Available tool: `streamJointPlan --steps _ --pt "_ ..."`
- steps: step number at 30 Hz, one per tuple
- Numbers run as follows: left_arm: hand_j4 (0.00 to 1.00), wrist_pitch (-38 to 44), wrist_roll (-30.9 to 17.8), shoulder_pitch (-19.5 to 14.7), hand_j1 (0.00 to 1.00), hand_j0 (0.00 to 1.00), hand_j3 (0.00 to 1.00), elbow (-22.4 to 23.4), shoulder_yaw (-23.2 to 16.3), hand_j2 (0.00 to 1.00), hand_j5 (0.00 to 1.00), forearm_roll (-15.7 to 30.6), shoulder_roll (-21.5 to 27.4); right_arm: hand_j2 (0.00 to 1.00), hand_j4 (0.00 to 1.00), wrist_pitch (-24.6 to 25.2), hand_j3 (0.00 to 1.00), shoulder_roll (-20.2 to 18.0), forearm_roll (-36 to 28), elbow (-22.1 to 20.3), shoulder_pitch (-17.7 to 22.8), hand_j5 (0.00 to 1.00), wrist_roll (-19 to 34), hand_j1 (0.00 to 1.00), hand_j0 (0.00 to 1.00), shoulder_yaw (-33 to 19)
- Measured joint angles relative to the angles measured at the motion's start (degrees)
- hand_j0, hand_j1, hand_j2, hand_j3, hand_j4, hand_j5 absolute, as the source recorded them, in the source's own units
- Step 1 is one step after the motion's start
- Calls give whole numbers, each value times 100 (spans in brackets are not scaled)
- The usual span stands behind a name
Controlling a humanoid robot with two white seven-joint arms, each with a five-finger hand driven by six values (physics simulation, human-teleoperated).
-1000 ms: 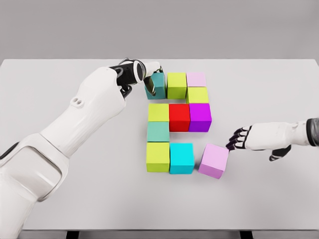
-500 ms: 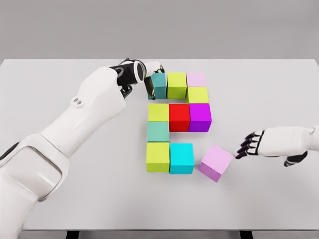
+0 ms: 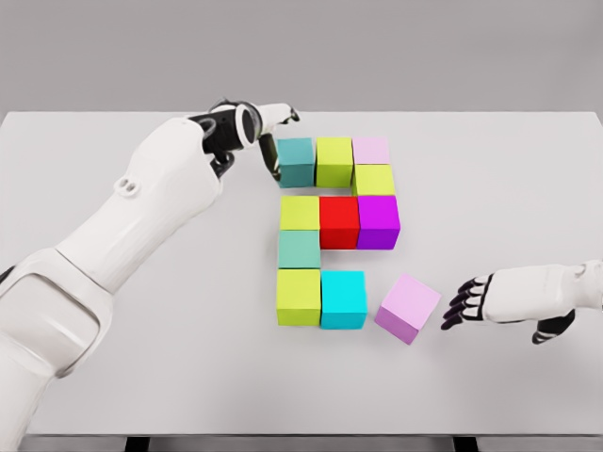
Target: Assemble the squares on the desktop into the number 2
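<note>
Coloured cubes sit mid-table in a blocky figure. The top row is a teal cube (image 3: 297,160), a lime cube (image 3: 334,160) and a pale pink cube (image 3: 371,150), with another lime cube (image 3: 374,179) below the pink one. The middle row reads lime (image 3: 300,213), red (image 3: 339,221), purple (image 3: 378,221). Below come teal (image 3: 299,249), lime (image 3: 298,297) and cyan (image 3: 343,298). A light pink cube (image 3: 408,308) lies skewed just right of the cyan one. My left hand (image 3: 274,130) hovers open at the top teal cube's upper left. My right hand (image 3: 464,306) is open, slightly right of the skewed cube.
The white table (image 3: 509,188) stretches wide on both sides of the cubes, with its front edge (image 3: 301,435) near the bottom of the view. My left arm (image 3: 141,217) crosses the table's left half diagonally.
My left hand has drawn up and left off the top teal cube. My right hand has pulled back right and lower, away from the light pink cube, which turned slightly.
</note>
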Motion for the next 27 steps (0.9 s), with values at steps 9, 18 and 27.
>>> streamJointPlan --steps 9,18,27 --pt "100 0 0 97 100 100 100 -418 -17 100 100 76 507 100 100 0 100 268 -93 23 -176 100 0 100 100 -24" --pt "100 0 0 220 100 100 100 -482 -127 100 100 63 784 100 100 0 100 268 -37 30 -176 100 0 100 100 -75" --pt "100 0 0 237 100 100 100 -494 -478 100 100 64 826 100 100 0 100 -197 118 63 -184 100 0 100 100 -190"
